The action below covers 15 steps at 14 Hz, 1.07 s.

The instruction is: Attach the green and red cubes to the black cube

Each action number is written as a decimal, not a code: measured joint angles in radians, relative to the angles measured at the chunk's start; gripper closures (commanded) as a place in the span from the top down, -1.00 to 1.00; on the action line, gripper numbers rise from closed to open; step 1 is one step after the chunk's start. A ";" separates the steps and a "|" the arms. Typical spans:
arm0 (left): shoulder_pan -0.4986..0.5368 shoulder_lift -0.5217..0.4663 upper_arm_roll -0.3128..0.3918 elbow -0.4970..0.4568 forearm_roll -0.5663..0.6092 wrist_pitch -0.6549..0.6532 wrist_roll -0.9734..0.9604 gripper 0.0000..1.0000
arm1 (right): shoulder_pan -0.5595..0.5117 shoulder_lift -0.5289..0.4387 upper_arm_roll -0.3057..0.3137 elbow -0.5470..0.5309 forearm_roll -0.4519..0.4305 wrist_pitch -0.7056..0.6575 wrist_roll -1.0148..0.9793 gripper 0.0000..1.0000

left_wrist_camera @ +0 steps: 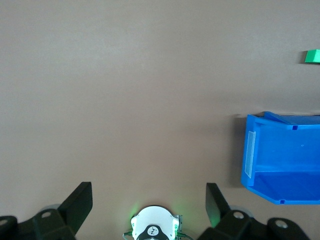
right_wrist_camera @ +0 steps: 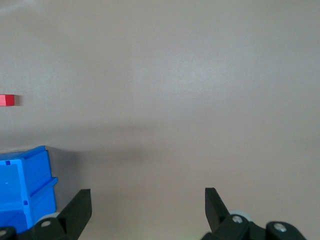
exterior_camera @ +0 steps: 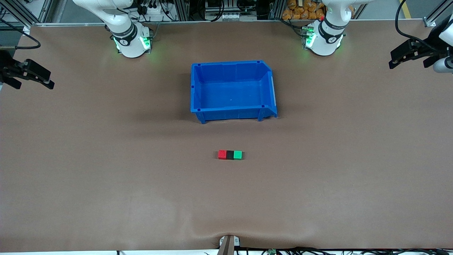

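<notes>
Red cube [exterior_camera: 222,154], black cube [exterior_camera: 230,154], green cube [exterior_camera: 238,154], touching row

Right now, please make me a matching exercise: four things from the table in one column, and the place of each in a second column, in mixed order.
Things:
1. red cube
2. black cube
3. green cube
4. blue bin

Places:
A. between the two coloured cubes
B. the row's end toward the left arm
C. farther from the front camera than the row
D. the row's end toward the right arm

Pairs: 1-D, 2-A, 3-B, 4-C
</notes>
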 measured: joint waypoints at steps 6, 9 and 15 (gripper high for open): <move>-0.004 0.015 -0.007 0.000 -0.009 0.000 -0.005 1.00 | -0.001 0.000 0.001 0.000 0.002 -0.005 -0.003 1.00; -0.004 0.015 -0.007 0.002 -0.010 0.000 -0.006 1.00 | -0.001 0.000 0.001 0.000 0.002 -0.009 -0.003 1.00; -0.003 0.015 -0.006 0.021 -0.013 0.000 -0.007 1.00 | -0.001 0.000 0.001 0.000 0.002 -0.026 -0.003 1.00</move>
